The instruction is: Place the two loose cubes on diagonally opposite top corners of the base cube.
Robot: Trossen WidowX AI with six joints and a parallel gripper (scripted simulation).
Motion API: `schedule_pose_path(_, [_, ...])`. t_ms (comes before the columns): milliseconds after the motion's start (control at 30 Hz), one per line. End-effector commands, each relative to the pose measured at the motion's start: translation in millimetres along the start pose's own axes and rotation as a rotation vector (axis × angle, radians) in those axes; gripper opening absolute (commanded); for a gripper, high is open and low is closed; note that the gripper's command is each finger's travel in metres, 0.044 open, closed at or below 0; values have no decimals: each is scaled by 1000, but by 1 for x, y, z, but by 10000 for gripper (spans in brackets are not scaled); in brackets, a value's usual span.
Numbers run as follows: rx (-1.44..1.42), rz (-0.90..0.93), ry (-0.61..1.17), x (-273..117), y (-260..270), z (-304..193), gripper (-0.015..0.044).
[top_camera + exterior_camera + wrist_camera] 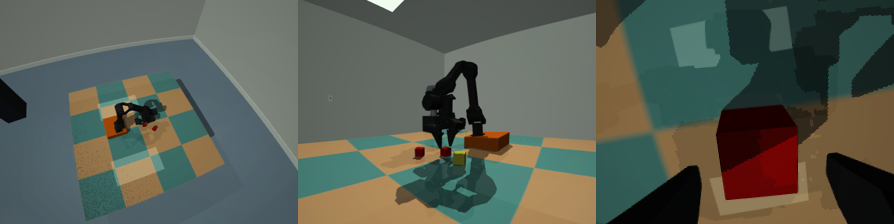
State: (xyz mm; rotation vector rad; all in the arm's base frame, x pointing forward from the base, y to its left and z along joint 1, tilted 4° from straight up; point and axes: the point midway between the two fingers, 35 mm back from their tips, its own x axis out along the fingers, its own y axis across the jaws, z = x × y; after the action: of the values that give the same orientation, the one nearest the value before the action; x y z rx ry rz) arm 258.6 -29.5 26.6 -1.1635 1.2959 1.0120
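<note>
Currently, from the top, a black jointed robot arm (136,108) (472,92) stands on a flat orange block (110,128) (484,143) and bends out over a checkered teal-and-tan desk (177,163) (514,199) (653,75). Just beside the jaws, and partly covered by the arm, sits 1 small red cube (144,124) (446,152) (760,160). A 2nd small red cube (154,128) (419,152) lies near it, apart, turned at an angle. A tall black box (13,103) stands well apart, off the desk.

In the exterior view, the jaws point down, their 2 tapered black fingers apart, tips close to the top of the 1st red cube. The 2nd red cube rests to the picture's left of it, and a yellow cube (459,158) to its right, nearer the camera. All 3 cubes rest on the desk; neither red cube is on the yellow one.

In the wrist view, the jaws stand partly open, wider than the 1st red cube, and hold nothing. That cube appears between the 2 fingers, with a visible space on each side. Shadow darkens its upper face and part of its front, while a pale patch of light lies on the desk around its lower edge.
</note>
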Motion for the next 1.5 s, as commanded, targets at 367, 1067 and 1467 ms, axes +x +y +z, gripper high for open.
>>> schedule_pose_path(367, [-6,3,-4,19,2,1,186])
schedule_pose_path(1067, [-6,2,-4,-21,-5,1,105])
schedule_pose_path(1467, [-6,2,-5,-58,-4,1,105])
